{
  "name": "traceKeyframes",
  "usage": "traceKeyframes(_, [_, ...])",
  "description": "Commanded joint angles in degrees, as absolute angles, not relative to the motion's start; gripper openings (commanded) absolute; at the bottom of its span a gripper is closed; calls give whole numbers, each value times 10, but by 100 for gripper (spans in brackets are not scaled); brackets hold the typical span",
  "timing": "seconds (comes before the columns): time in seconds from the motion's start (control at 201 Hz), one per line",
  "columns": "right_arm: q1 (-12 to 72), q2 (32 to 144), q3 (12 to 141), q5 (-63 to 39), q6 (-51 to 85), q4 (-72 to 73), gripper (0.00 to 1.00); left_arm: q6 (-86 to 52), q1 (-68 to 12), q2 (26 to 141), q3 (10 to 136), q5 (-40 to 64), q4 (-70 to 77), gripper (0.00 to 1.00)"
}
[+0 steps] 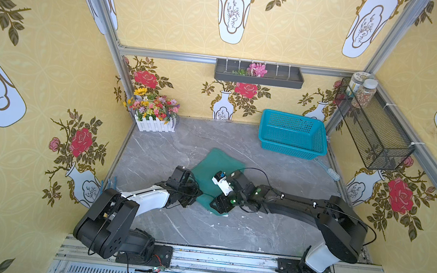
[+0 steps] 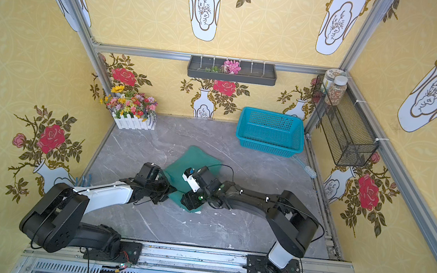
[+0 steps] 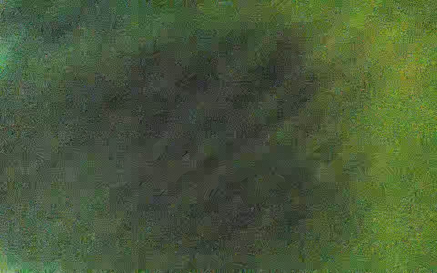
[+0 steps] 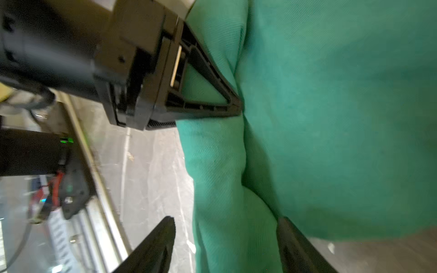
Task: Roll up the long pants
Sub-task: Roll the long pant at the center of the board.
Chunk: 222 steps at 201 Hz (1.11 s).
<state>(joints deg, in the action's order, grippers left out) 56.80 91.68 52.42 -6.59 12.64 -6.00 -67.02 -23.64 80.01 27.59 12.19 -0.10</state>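
Observation:
The long pants [image 1: 217, 161] [image 2: 195, 157] lie as dark teal-green cloth mid-table, with the near edge rolled into a thick fold [image 4: 212, 165]. My left gripper [image 1: 195, 193] [image 2: 166, 190] reaches in from the left. In the right wrist view one of its fingers [image 4: 227, 99] presses into the crease behind the roll. The other finger is hidden under the cloth, so it looks shut on the fabric. My right gripper [image 4: 227, 236] [image 1: 220, 206] is open, with its fingers standing either side of the roll without pinching it. The left wrist view shows only blurred green.
A turquoise mesh basket [image 1: 293, 134] stands at the back right, with a brush [image 1: 331, 172] beside it. A white flower box [image 1: 155, 116] sits in the back left corner. A black wire shelf with jars [image 1: 372, 126] hangs on the right wall.

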Motion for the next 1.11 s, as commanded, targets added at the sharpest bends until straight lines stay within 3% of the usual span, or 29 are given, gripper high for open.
traceKeyframes(0.0, [630,892,505,183,43,-22,74,-665,-236,803,271,101,-40,21])
traceKeyframes(0.224, [724,941,513,325,-92,16,77,-670,-236,803,267,103,-37,20])
traceKeyframes(0.608, [747,1080,548,368,-149,62,75,-675,-236,798,262,104,-35,20])
traceKeyframes(0.733, [740,1102,553,366,-134,56,63,-675,-236,796,262,104,-35,20])
traceKeyframes(0.817, [732,1099,549,341,-109,48,38,-676,-236,794,262,105,-34,21])
traceKeyframes(0.907, [721,1091,545,308,-73,32,20,-676,-236,789,262,108,-31,23])
traceKeyframes(1.012, [695,1074,530,219,-27,19,13,-675,-236,772,261,108,-22,31])
traceKeyframes(1.101, [658,1058,511,116,11,19,11,-670,-236,746,259,108,-4,46])
